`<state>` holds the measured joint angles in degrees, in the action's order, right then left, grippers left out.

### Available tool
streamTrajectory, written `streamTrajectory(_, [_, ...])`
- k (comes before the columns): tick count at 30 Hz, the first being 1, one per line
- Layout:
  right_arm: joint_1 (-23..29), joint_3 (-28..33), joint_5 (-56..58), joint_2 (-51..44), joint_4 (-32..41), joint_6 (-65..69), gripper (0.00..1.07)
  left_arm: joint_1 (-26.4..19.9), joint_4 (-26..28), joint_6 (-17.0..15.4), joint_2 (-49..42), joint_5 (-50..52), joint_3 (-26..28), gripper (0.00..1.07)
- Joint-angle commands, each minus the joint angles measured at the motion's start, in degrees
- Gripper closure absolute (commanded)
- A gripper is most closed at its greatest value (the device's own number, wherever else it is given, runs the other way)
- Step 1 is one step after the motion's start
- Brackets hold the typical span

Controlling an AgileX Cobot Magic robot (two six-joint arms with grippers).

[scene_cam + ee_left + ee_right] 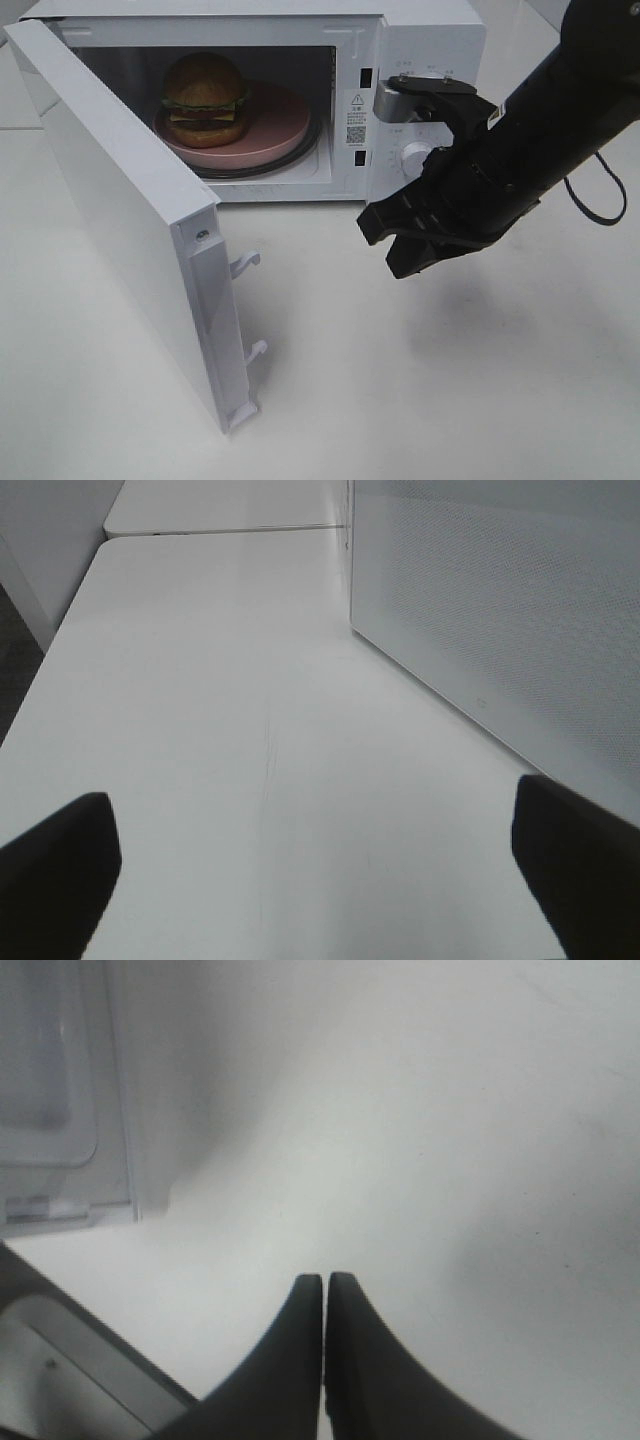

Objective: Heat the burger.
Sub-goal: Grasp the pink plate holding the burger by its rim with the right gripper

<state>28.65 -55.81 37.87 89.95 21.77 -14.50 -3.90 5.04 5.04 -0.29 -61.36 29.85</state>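
Observation:
The burger (205, 98) sits on a pink round plate (270, 125) inside the open white microwave (430, 40), on the left part of the plate. The microwave door (120, 220) stands swung wide open toward the front left. My right gripper (388, 245) hangs above the table in front of the microwave's control panel, to the right of the door; its jaws are closed together and empty, as the right wrist view (325, 1285) shows. My left gripper (320, 875) is open and empty over bare table, beside the outer face of the door (500, 610).
The microwave's control knob (415, 157) is just behind my right arm. The white table (450, 380) extends in front of the microwave. Door latch hooks (245, 265) stick out from the door's edge.

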Motion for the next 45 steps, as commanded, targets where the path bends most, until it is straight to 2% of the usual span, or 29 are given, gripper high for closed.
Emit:
streamTrajectory(1, [-0.1, -1.9, 6.0, -0.4, -0.6, -10.5, 1.03, -0.1, 0.1, -0.2, -1.0, 0.1, -0.2, 0.06])
streamTrajectory(10, [0.0, -5.7, 14.0, -0.4, -4.2, -33.5, 1.03, -0.1, 0.1, -0.2, -1.0, 0.1, -0.2, 0.06])
streamTrajectory(14, [0.0, -5.8, 14.4, -0.4, -5.0, -41.5, 1.03, -0.1, 0.1, -0.2, -1.0, 0.1, -0.2, 0.06])
streamTrajectory(15, [0.0, -5.8, 14.4, -0.4, -5.0, -48.6, 1.02, -0.1, 0.1, -0.2, -1.0, 0.1, -0.2, 0.06])
streamTrajectory(17, [0.0, -5.8, 14.3, -0.4, -5.0, -51.6, 1.02, -0.1, 0.1, -0.2, -1.0, 0.1, -0.2, 0.06])
streamTrajectory(18, [0.0, -5.8, 14.2, -0.4, -5.0, -59.4, 1.01, -0.1, 0.1, -0.2, -1.0, 0.1, -0.2, 0.06])
streamTrajectory(23, [0.0, -5.8, 13.6, -0.4, -6.3, -72.5, 1.00, -0.1, 0.1, -0.2, -1.0, 0.1, -0.2, 0.06])
streamTrajectory(35, [0.2, -5.8, 7.7, -0.4, -13.7, -74.8, 0.94, -0.1, 0.1, -0.2, -1.0, 0.1, -0.2, 0.06])
streamTrajectory(38, [0.2, -5.8, 6.5, -0.4, -13.8, -74.8, 0.90, -0.1, 0.1, -0.2, -1.0, 0.1, -0.2, 0.06])
streamTrajectory(40, [1.1, -5.8, 4.7, -0.4, -14.0, -74.7, 0.81, -0.1, 0.1, -0.2, -1.0, 0.1, -0.2, 0.06])
streamTrajectory(41, [1.1, -5.8, 4.7, -0.4, -14.0, -74.7, 0.81, -0.1, 0.1, -0.2, -1.0, 0.1, -0.2, 0.06])
streamTrajectory(42, [1.9, -5.8, 3.0, -0.4, -14.5, -74.6, 0.71, -0.1, 0.1, -0.2, -1.0, 0.1, -0.2, 0.06])
streamTrajectory(43, [1.9, -5.8, 3.0, -0.4, -14.5, -74.6, 0.71, -0.1, 0.1, -0.2, -1.0, 0.1, -0.2, 0.06])
streamTrajectory(44, [2.9, -5.8, 0.6, -0.4, -15.3, -74.3, 0.61, -0.1, 0.1, -0.2, -1.0, 0.1, -0.2, 0.06])
streamTrajectory(45, [3.1, -5.8, -0.4, -0.4, -15.6, -74.0, 0.54, -0.1, 0.1, -0.2, -1.0, 0.1, -0.2, 0.06])
